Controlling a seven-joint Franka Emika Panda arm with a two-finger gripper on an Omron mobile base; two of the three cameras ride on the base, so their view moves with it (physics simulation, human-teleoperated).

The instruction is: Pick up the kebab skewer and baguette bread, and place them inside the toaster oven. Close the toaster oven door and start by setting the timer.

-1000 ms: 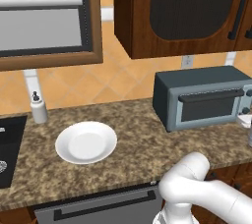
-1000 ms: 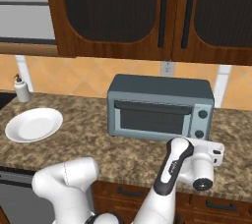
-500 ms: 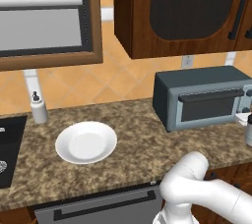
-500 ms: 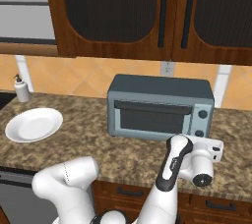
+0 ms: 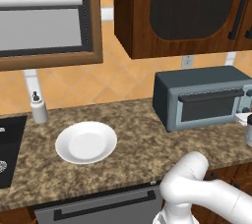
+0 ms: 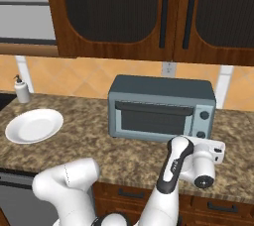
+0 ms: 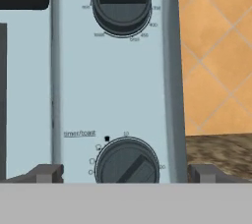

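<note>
We hold our claw straight in front of the toaster oven, at the control strip right of the toaster oven door, which is shut. Our fingertips stand wide apart, one on each side of the timer knob, not touching it. The temperature knob sits further up the panel, above the claw. Well off to the claw's left a white plate lies bare on the granite counter, and a soap bottle stands beyond it.
</note>
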